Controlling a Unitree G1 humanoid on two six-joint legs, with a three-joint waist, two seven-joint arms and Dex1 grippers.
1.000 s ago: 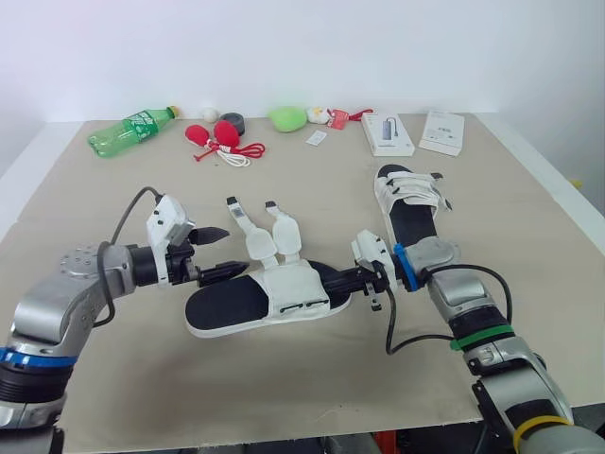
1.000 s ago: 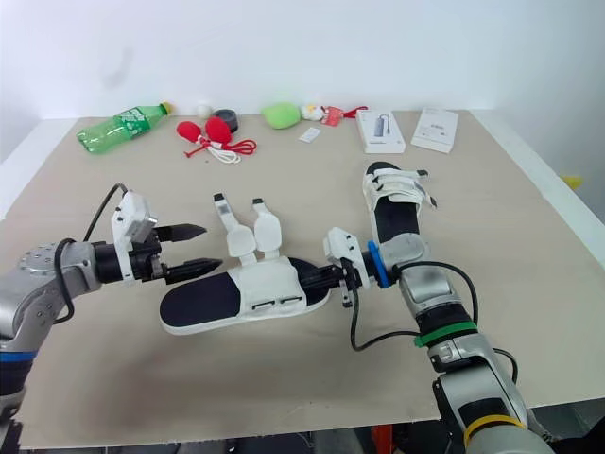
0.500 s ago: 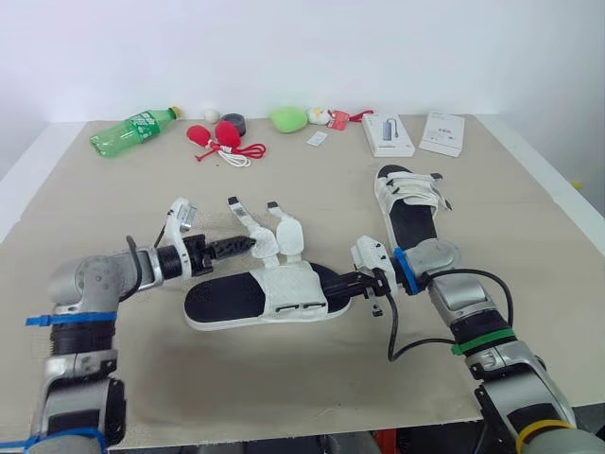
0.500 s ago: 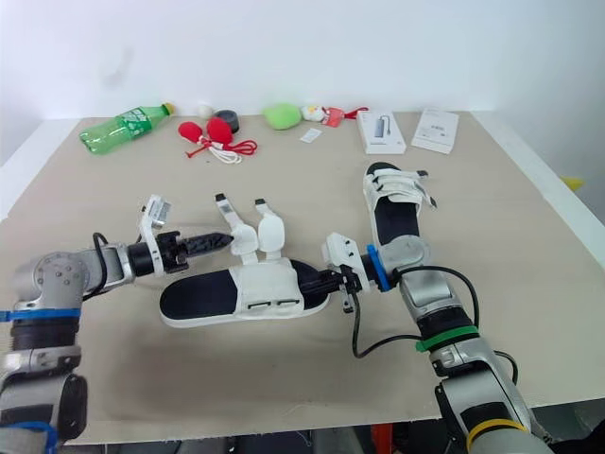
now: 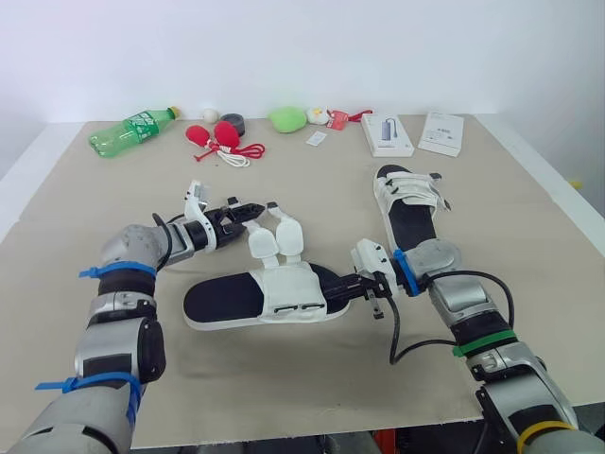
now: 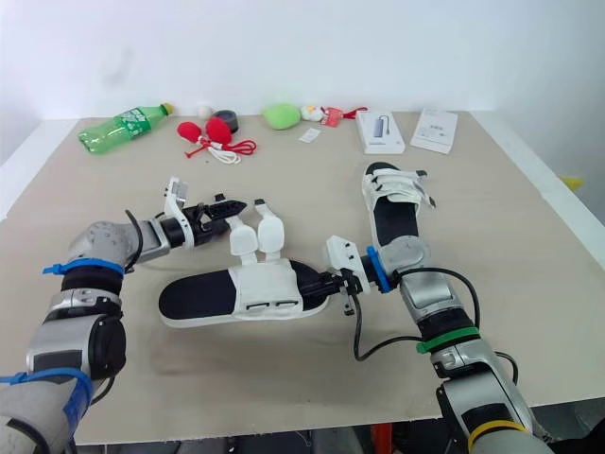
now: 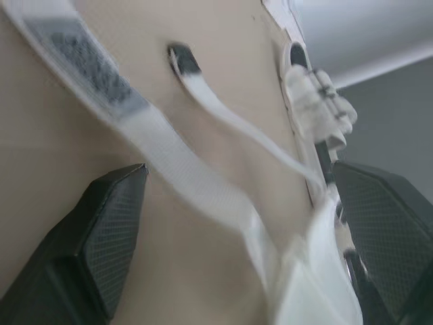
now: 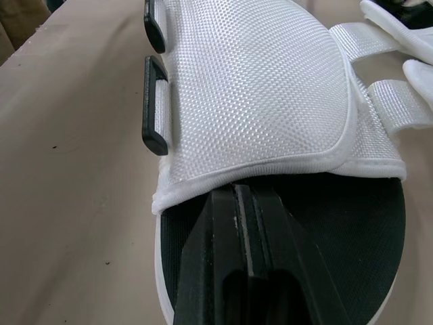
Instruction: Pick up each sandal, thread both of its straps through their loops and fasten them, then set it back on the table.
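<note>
Threading step on the near sandal (image 5: 236, 301): the right gripper (image 5: 367, 280), fingers together, pins it, while the wide-open left gripper (image 5: 242, 208) should close on the strap (image 7: 169, 159).

left gripper (image 5: 248, 207) fingers apart | right gripper (image 5: 338, 286) fingers pressed together

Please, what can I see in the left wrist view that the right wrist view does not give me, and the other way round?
Left wrist view: the left tool open, a loose strap running between its fingers, and the second sandal farther off with straps across it. Right wrist view: the right tool shut, its tip at the edge of the white upper over the black sole, and two black loops with nothing threaded. Both: white straps of the near sandal and the beige table.
</note>
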